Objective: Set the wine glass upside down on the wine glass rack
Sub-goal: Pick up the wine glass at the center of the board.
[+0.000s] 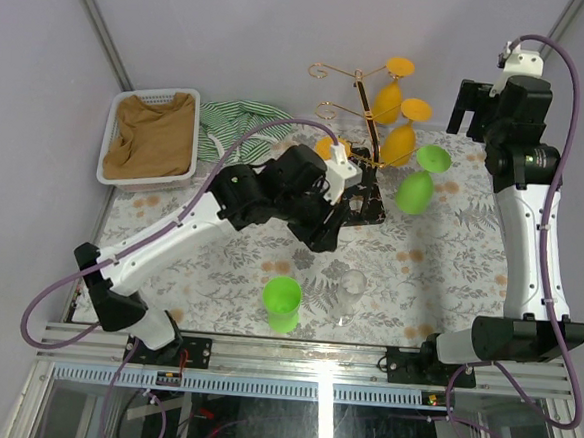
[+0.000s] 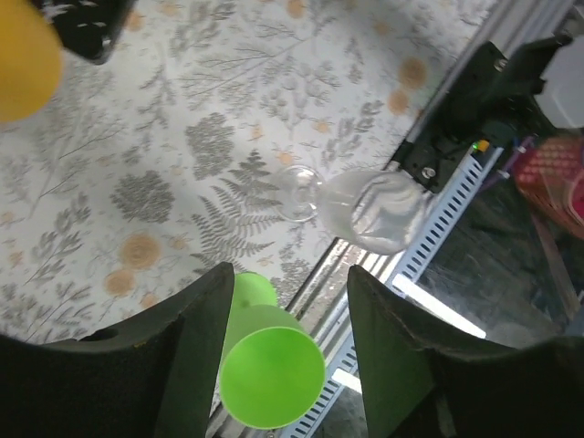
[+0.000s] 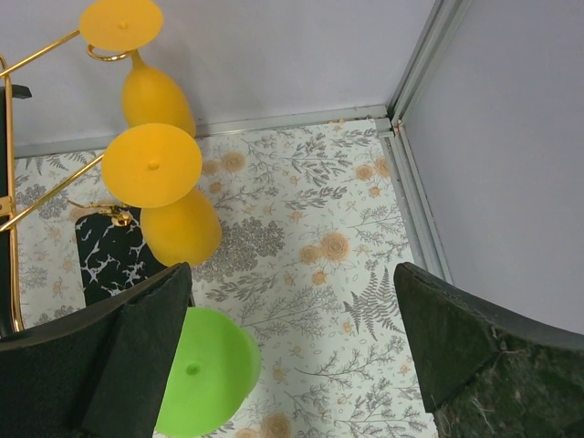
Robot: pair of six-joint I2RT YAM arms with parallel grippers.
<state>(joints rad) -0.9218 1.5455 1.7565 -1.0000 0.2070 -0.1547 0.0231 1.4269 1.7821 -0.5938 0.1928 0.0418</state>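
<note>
We judged the left hand [image 2: 290, 272] to be between glasses: its jaws were half apart and held nothing, close by the wine glass rack [image 1: 367, 114]. For a good next pick, we would grip the green wine glass [image 1: 282, 304] low on its stem, invert it clear of the orange glasses [image 1: 388, 100] already hanging, then slide the foot into a free hook. That glass sat on the worktop [image 1: 440, 259] near the front edge, beside a clear glass [image 1: 350, 293] — bright green, opaque, wide-mouthed. The right hand [image 3: 290, 274] hung wide open and empty at the far right.
</note>
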